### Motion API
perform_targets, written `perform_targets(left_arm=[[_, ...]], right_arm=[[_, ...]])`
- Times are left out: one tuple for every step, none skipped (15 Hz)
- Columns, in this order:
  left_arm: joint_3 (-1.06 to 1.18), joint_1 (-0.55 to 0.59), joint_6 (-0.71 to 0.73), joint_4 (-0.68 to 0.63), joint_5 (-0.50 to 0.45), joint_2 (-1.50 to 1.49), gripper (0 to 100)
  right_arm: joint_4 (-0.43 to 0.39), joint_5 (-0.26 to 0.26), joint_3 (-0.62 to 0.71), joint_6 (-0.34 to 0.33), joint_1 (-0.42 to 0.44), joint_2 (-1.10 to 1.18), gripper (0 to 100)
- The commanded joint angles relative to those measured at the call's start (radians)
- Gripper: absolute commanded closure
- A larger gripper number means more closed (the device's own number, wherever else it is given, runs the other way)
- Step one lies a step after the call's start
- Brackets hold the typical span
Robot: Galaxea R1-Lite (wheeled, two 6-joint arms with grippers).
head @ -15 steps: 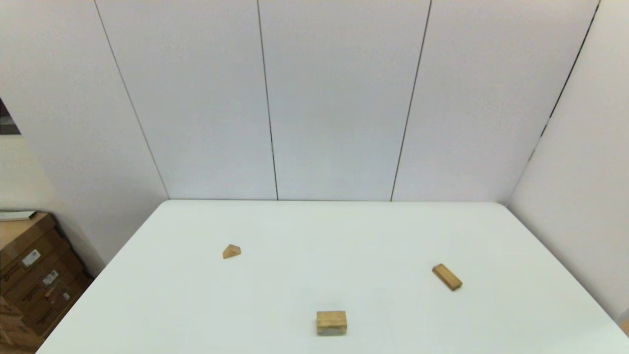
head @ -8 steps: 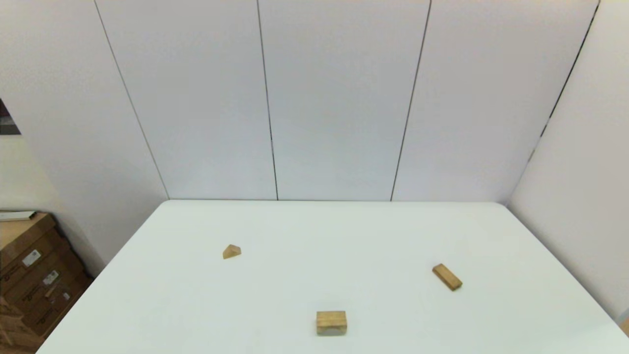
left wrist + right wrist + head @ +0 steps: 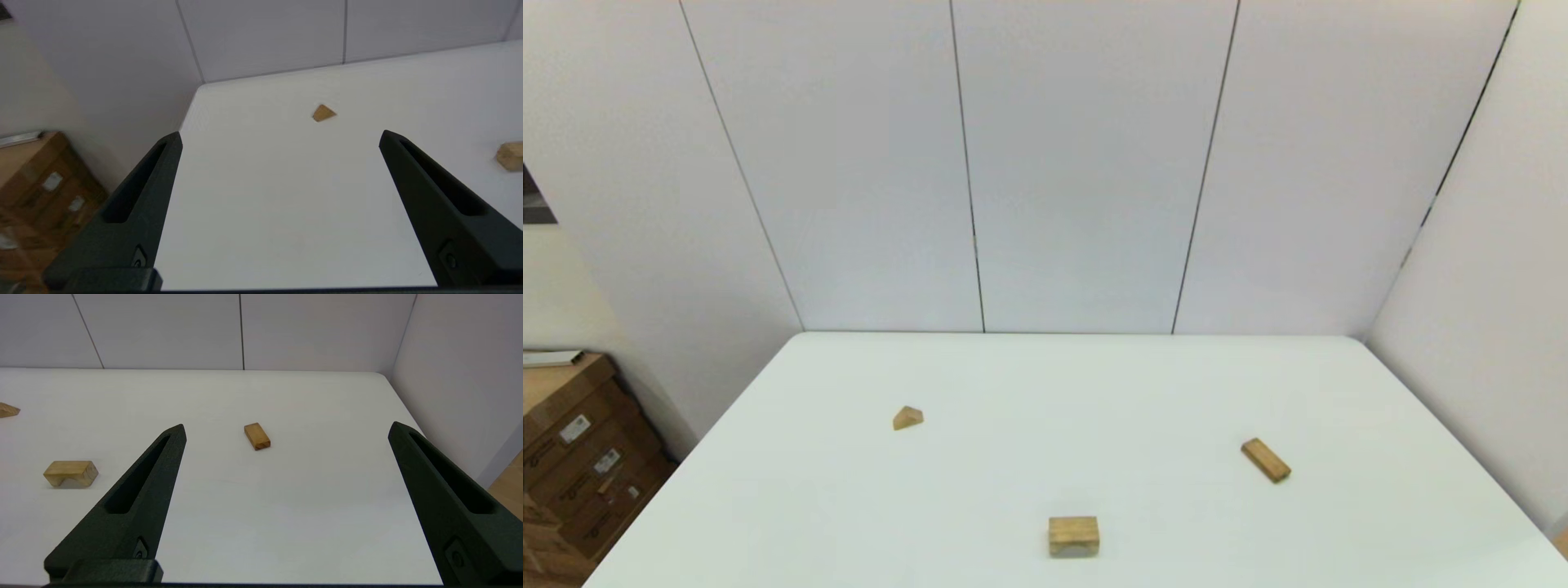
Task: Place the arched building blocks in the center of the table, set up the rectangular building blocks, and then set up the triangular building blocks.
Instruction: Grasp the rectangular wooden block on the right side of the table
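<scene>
The left gripper (image 3: pixel 280 136) is held wide apart above the near left of the surface (image 3: pixel 1045 384), empty. The triangular block (image 3: pixel 907 418) lies far left. The arched block (image 3: pixel 1073 536) rests notch-down at the near centre, probably first to be grasped. The rectangular block (image 3: pixel 1265 460) lies flat on the right. The right gripper (image 3: pixel 286 428) is likewise spread wide, empty, at the near right.

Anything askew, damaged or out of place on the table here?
Nothing stands out. The arched block, rectangular block and triangular block lie apart and intact on the table; left gripper and right gripper are open.
</scene>
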Motion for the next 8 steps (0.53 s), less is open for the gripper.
perform_targets(left_arm=[[0.037, 0.000, -0.039, -0.045, -0.019, -0.003, 0], [0.035, 0.000, -0.068, -0.045, -0.013, -0.003, 0], [0.035, 0.000, -0.072, -0.047, -0.004, -0.003, 0], [0.035, 0.000, -0.082, -0.047, 0.008, -0.003, 0], [0.037, 0.000, -0.098, -0.047, 0.019, -0.003, 0], [0.037, 0.000, -0.115, -0.049, 0.019, -0.003, 0], [0.037, 0.000, -0.115, -0.049, 0.019, -0.003, 0], [0.037, 0.000, -0.115, -0.049, 0.021, -0.003, 0]], right_arm=[[0.012, 0.011, 0.000, -0.079, 0.001, 0.000, 0], [0.010, 0.008, 0.000, -0.050, 0.000, 0.000, 0], [0.009, 0.002, 0.000, -0.012, 0.000, 0.000, 0], [0.007, 0.011, 0.000, -0.030, 0.000, 0.000, 0], [0.007, 0.013, 0.000, -0.068, 0.001, 0.000, 0], [0.012, 0.014, -0.002, -0.074, 0.001, 0.000, 0], [0.029, 0.016, -0.011, -0.081, 0.000, 0.003, 0], [0.082, 0.025, -0.072, -0.079, 0.001, 0.024, 0]])
